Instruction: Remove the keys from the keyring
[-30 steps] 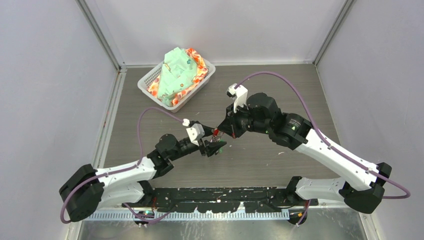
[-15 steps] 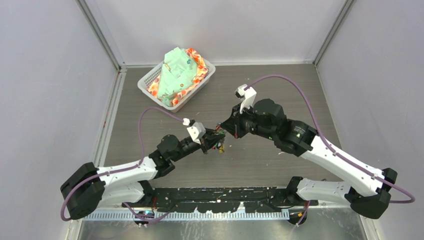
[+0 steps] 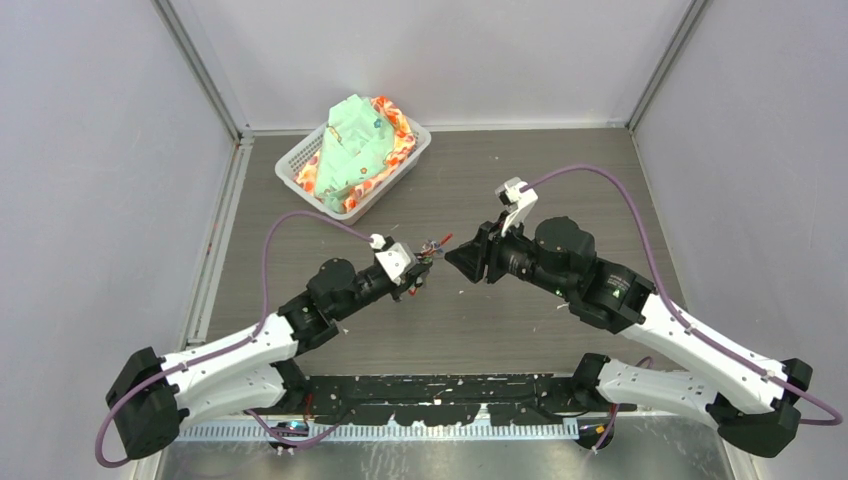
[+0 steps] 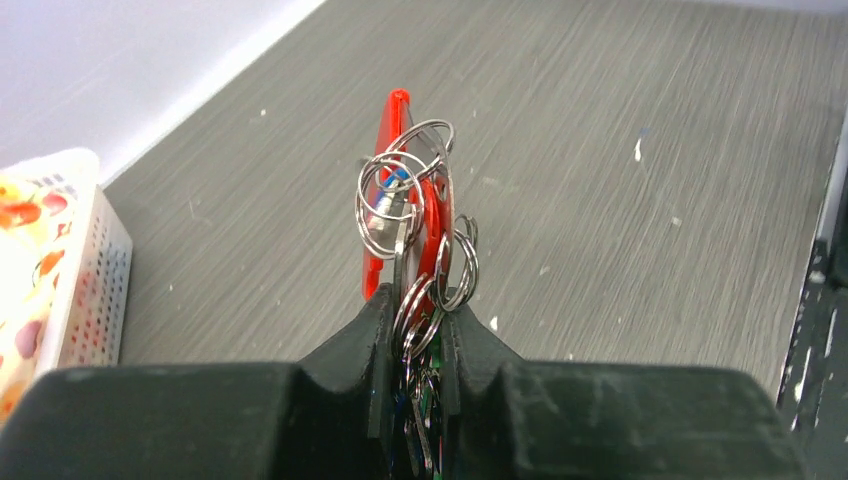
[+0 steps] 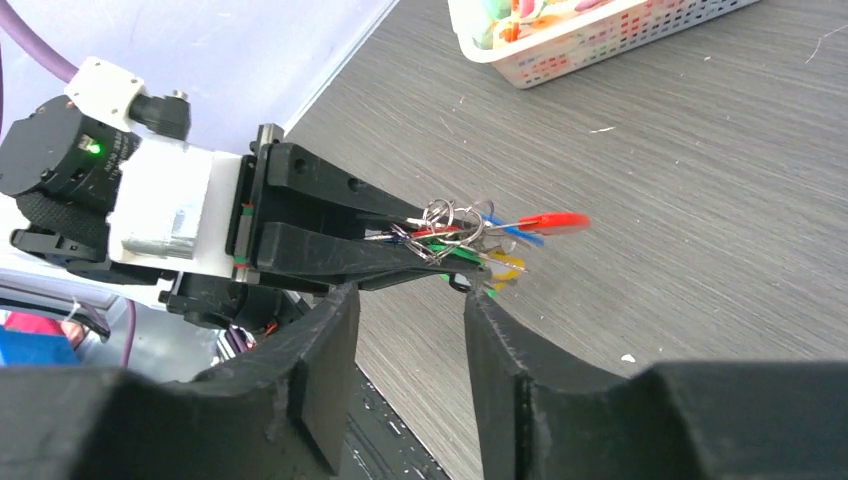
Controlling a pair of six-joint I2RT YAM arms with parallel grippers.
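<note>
My left gripper is shut on the bunch of keys, held above the table. In the left wrist view the jaws pinch the keys, and the keyring, with its red curved strip, sticks up past the fingertips. My right gripper stands open just right of the bunch and touches nothing. In the right wrist view, its open fingers sit below the keyring. The red strip and the green, blue and yellow tags fan out to the right.
A white basket filled with green and orange cloth stands at the back left of the table; it shows again in both wrist views. Grey walls close in the left, right and back sides.
My right gripper has let go of the bunch and opened. My left gripper has shut on the bunch.
</note>
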